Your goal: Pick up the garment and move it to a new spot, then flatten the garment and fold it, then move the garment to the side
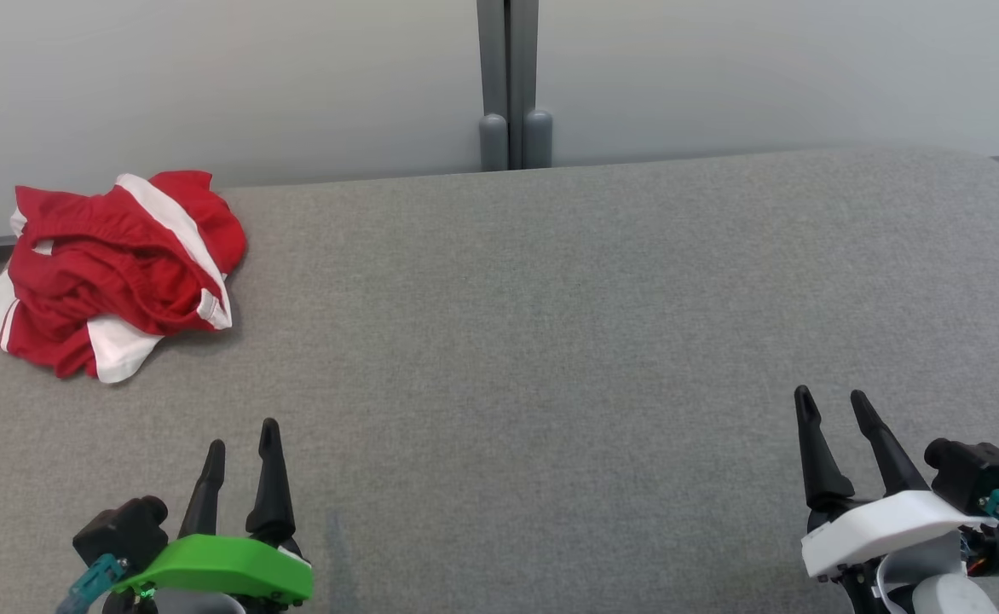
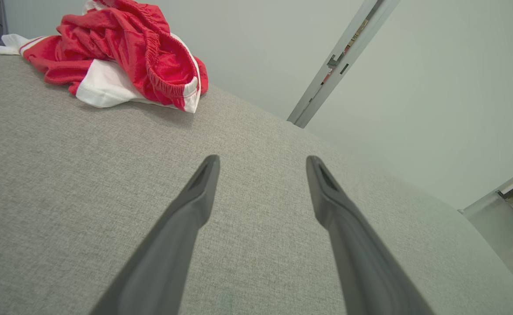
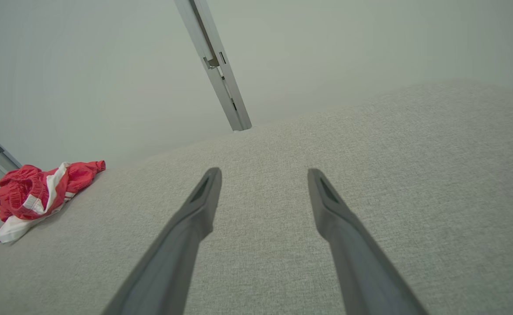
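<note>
Garment: I see the red-and-white garment (image 1: 112,269) lying in a crumpled heap at the upper left of the head view, on the far left end of the grey fabric surface (image 1: 551,324).
Garment detail: in my left wrist view it sits at the upper left, gathered waistband (image 2: 164,65) turned up, with a white panel underneath against the fabric.
Left gripper: the left gripper (image 1: 244,433) is at the lower left of the head view under a green cover, fingers spread wide with nothing between them. It is below the garment in the frame and well apart from it.
Right gripper: the right gripper (image 1: 830,393) is at the lower right under a white cover, fingers wide apart and empty, with bare grey fabric beyond the tips.
Background: a pale wall (image 1: 210,85), with a grey post (image 1: 508,85) at the top centre.
</note>
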You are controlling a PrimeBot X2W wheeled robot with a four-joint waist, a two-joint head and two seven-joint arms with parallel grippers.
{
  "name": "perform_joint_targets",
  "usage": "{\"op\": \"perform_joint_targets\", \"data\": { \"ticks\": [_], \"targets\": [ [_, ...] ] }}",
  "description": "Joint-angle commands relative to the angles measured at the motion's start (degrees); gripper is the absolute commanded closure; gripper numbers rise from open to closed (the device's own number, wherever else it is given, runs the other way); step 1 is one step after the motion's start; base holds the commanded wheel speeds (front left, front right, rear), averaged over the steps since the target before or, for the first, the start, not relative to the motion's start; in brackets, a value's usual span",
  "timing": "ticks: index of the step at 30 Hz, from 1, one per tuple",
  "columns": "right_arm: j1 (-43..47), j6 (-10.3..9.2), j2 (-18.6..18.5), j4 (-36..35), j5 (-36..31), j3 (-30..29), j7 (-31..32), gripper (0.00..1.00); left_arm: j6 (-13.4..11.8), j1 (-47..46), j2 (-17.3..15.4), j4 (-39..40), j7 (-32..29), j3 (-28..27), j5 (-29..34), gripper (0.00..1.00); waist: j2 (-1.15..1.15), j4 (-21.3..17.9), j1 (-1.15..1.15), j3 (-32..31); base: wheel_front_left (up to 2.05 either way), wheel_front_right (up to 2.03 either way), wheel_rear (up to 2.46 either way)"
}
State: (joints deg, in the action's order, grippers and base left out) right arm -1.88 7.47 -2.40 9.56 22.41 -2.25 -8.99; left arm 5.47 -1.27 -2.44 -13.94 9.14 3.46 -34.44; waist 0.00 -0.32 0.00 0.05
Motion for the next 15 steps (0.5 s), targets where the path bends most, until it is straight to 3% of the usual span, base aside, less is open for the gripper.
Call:
{"op": "perform_joint_targets", "data": {
  "ticks": [1, 15],
  "targets": [
    [0.1, 0.03, -0.4, -0.3, -1.6, 0.1, -0.7, 0.00, 0.0, 0.0, -0.4, 0.0, 0.5, 0.0, 1.5, 0.00, 0.00, 0.0, 0.00, 0.0, 0.00, 0.00, 0.00],
    [0.3, 0.02, -0.4, 0.1, -8.7, 0.9, -2.5, 0.00, 0.2, 0.4, -0.5, -1.5, 2.3, 0.4, 7.3, 0.00, 0.00, -0.1, 0.00, 0.1, 0.00, 0.00, 0.00]
  ]
}}
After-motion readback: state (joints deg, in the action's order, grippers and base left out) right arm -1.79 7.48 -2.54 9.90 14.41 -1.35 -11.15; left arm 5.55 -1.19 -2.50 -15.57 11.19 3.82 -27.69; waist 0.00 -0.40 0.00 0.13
